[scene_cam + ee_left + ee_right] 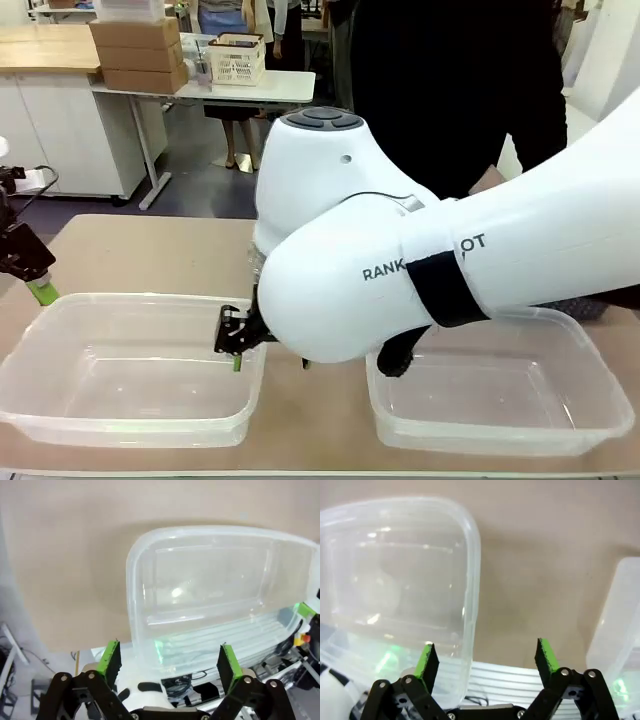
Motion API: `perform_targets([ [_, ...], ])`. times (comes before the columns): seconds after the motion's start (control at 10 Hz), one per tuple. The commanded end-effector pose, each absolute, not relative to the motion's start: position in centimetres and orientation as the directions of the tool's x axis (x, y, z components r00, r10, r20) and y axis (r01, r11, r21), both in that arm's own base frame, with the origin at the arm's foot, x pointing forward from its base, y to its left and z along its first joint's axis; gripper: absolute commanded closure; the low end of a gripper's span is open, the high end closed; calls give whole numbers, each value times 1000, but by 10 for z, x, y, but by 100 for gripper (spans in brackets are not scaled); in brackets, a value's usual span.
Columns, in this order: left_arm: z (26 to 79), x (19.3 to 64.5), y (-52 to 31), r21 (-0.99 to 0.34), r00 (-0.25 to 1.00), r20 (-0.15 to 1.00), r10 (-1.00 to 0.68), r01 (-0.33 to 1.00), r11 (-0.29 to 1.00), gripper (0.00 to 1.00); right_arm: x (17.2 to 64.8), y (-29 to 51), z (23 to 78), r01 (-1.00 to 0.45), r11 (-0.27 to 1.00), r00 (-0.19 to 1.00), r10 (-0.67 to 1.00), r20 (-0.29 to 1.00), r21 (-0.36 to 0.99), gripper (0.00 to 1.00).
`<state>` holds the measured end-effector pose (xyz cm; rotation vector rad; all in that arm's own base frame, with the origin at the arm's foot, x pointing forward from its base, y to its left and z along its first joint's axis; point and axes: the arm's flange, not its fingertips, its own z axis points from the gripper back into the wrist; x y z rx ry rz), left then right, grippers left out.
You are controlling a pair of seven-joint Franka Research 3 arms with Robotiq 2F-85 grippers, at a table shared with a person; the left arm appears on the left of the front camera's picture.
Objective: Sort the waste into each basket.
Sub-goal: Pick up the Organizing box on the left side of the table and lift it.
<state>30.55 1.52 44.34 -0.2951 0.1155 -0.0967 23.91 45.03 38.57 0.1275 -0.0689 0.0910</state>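
right pincer [484,643] spread, above clear tub [476,545] rim

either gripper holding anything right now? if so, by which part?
Nothing is held: the left gripper and the right gripper are both open and empty.

The right arm [430,260] crosses the middle, close to the camera, and the right gripper [236,350] hangs at the right rim of the left basket [120,300]. The left gripper [38,285] sits by that basket's far left corner. The right basket [600,350] stands apart on the tan table [150,250], with a person [450,90] in dark clothes behind
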Motion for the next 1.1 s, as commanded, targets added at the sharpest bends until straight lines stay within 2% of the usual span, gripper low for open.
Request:
perform_targets([
  [0.0, 299, 207, -24, -293, 985, -149, -83, 36, 955, 0, 249, 484, 381, -43, 995, 992, 31, 122, 95, 0],
  [0.1, 281, 197, -27, -278, 964, -203, -174, 113, 954, 0, 256, 484, 378, 5, 994, 993, -18, 117, 106, 0],
  [0.2, 288, 194, -24, -402, 889, -303, -344, 208, 892, 0, 242, 455, 385, -81, 991, 993, 71, 99, 105, 0],
  [0.3, 408, 322, 0, -287, 974, -186, -126, 69, 955, 0, 242, 455, 385, -81, 991, 993, 71, 99, 105, 0],
  [0.5, 408, 322, 0, -287, 974, -186, -126, 69, 955, 0, 242, 455, 385, -81, 991, 993, 71, 99, 105, 0],
  [0.6, 392, 325, -6, -313, 951, -239, -194, 114, 943, 0, 242, 455, 385, -81, 991, 993, 71, 99, 105, 0],
  [0.8, 372, 308, -6, -203, 967, -231, -106, 59, 977, 0, 242, 455, 385, -81, 991, 993, 71, 99, 105, 0],
  [1.0, 355, 288, -5, -160, 978, -205, -48, 16, 987, 0, 241, 462, 382, -75, 992, 994, 66, 90, 104, 0],
])
